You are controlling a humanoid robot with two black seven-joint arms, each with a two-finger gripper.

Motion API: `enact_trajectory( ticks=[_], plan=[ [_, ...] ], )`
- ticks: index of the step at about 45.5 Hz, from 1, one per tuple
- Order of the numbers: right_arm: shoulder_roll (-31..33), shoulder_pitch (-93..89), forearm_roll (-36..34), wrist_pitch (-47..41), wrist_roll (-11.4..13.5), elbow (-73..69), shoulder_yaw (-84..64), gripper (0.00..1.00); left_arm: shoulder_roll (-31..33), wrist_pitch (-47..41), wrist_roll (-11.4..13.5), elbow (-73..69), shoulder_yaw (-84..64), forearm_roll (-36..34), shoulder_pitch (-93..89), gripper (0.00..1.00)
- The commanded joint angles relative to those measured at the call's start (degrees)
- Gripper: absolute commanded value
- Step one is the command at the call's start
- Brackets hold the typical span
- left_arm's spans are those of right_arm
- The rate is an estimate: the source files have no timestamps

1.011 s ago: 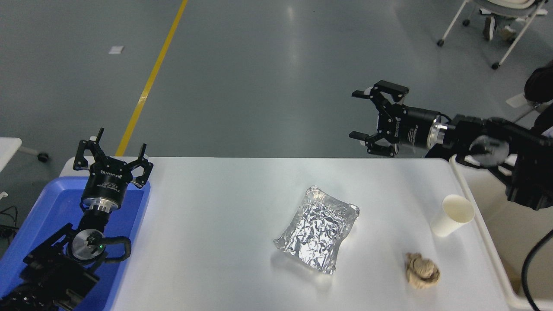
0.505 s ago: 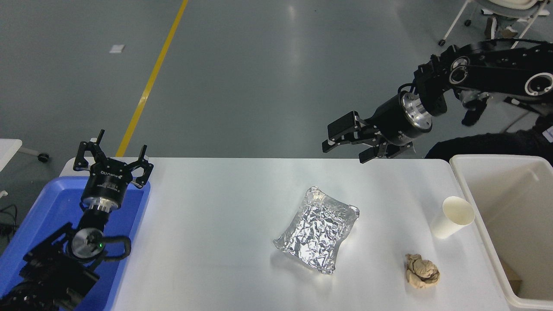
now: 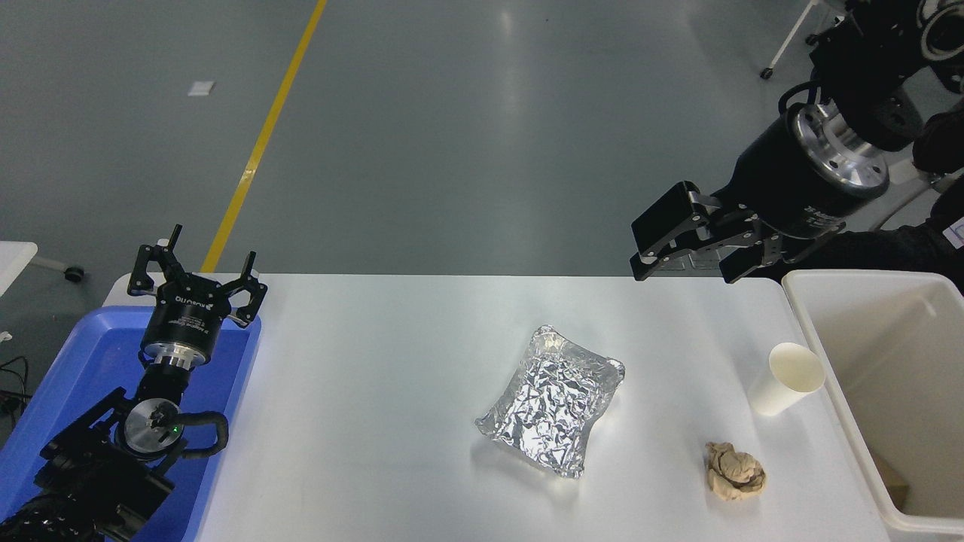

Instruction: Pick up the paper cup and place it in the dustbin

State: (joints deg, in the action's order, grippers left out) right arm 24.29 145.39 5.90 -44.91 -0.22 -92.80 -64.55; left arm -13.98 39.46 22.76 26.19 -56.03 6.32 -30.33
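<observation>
In the head view, the small white tapered paper cup (image 3: 787, 378) stands upright on the white bench (image 3: 376, 421), just beside the large cream-white rectangular plastic dustbin (image 3: 828, 376) at the right. The right gripper (image 3: 689, 263) hangs above the bench's far edge, fingers spread and empty. The left gripper (image 3: 196, 280), fingers wide, sits parked over the blue plastic tray (image 3: 68, 361).
</observation>
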Motion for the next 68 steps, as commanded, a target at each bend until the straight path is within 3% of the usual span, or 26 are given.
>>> enact_trajectory(
  ticks=[1, 9, 21, 28, 33, 46, 57, 68],
  plan=[
    [0.1, 3.2, -0.8, -0.1, 0.0, -2.8, -2.3, 1.00, -0.1, 0.0, 0.0, 0.0, 0.0, 0.0, 0.0, 1.00],
    [1.4, 2.2, 1.6, -0.1, 0.3, -2.3, -2.3, 1.00, 0.0, 0.0, 0.0, 0.0, 0.0, 0.0, 0.0, 1.00],
    [15.0, -9.5, 25.9, -0.1, 0.1, 4.5, -4.9, 1.00, 0.0, -0.1, 0.0, 0.0, 0.0, 0.0, 0.0, 1.00],
    [21.1, -22.9, 34.7, -0.1, -0.1, 11.7, -1.6, 1.00, 0.0, 0.0, 0.0, 0.0, 0.0, 0.0, 0.0, 1.00],
    [23.8, -33.0, 39.6, 5.2, -0.3, 17.0, 2.6, 1.00, 0.0, -0.1, 0.0, 0.0, 0.0, 0.0, 0.0, 1.00],
    [23.2, -61.9, 41.8, 19.9, -0.2, 35.4, 19.3, 1.00, 0.0, 0.0, 0.1, 0.0, 0.0, 0.0, 0.0, 1.00],
    [17.6, -73.6, 41.4, 20.6, -0.1, 41.6, 30.7, 1.00, 0.0, 0.0, 0.1, 0.0, 0.0, 0.0, -0.1, 1.00],
    [13.9, -78.4, 41.3, 24.2, 0.0, 45.9, 32.6, 1.00, 0.0, -0.1, 0.1, 0.0, 0.0, 0.0, 0.0, 1.00]
  ],
)
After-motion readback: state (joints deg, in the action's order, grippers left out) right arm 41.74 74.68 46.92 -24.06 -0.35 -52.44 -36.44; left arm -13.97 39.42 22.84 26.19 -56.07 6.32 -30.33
